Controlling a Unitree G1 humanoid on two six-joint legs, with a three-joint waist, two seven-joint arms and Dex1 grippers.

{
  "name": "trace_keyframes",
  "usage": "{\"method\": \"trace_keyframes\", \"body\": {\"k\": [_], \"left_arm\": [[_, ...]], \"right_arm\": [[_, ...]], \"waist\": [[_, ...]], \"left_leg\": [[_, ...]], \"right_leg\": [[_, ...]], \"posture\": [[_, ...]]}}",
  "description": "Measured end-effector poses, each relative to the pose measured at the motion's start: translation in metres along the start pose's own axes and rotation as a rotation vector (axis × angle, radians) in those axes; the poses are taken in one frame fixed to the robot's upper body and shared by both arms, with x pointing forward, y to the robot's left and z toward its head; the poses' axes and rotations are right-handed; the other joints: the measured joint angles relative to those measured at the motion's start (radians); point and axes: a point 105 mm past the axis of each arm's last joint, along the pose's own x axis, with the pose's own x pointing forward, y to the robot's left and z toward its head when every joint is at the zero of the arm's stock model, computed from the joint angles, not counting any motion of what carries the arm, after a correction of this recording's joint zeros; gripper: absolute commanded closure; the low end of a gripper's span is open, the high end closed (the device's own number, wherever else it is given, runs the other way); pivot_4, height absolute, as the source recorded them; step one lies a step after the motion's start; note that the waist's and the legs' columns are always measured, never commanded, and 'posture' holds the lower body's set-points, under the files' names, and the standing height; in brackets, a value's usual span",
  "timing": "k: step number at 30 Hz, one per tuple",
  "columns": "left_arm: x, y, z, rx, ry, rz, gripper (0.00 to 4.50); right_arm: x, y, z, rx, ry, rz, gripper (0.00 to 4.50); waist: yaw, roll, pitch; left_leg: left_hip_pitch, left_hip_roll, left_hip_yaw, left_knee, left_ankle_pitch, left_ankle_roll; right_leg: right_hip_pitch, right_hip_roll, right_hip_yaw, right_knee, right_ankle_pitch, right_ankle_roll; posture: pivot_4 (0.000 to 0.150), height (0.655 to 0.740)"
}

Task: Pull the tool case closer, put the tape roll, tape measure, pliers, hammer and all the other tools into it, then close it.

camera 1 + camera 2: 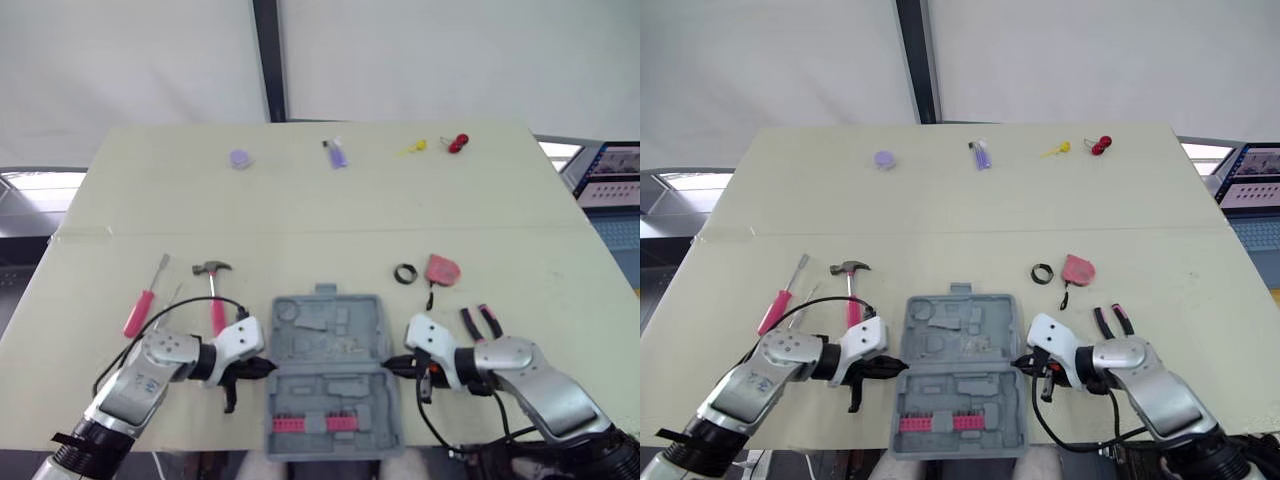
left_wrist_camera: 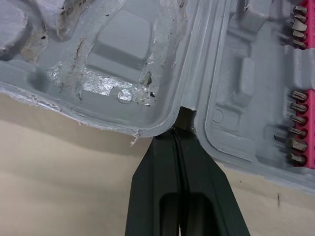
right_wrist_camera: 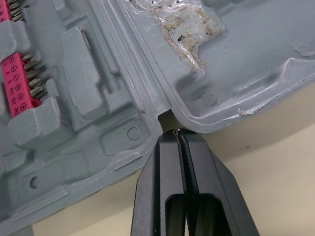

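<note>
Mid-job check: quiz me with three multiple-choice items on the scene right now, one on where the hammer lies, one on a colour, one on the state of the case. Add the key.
1. The hammer lies: A. left of the tool case; B. inside it; C. right of it.
2. The bit strip in the case is: A. yellow; B. pink; C. blue.
3. The case is: A. shut; B. open and lying flat; C. standing on edge.

Key: 1 A, it lies outside the case, off its left edge. 2 B, the strip shows pink against the grey moulding. 3 B, both halves face up side by side.
</note>
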Motion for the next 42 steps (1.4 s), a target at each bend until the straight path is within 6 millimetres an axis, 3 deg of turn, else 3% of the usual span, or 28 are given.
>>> {"method": "trace_keyframes", "body": {"k": [18, 42], "left_arm": [[-0.003, -0.014, -0.007, -0.018, 0.048, -0.069, 4.50], [-0.003, -0.016, -0.008, -0.013, 0.059, -0.084, 4.50]], "right_arm": [[0.000, 0.012, -0.003, 0.015, 0.031, 0.066, 4.40], [0.000, 0.016, -0.005, 0.012, 0.048, 0.088, 4.40]], "waist": [[0.001, 0.000, 0.000], [0.008, 0.000, 0.000]], "left_leg": [[0.000, 0.000, 0.000, 0.000, 0.000, 0.000], [0.000, 0.000, 0.000, 0.000, 0.000, 0.000]], "right_leg": [[0.000, 0.000, 0.000, 0.000, 0.000, 0.000], [0.000, 0.000, 0.000, 0.000, 0.000, 0.000]], "posture": [[0.150, 0.7400], [0.150, 0.7400]]}}
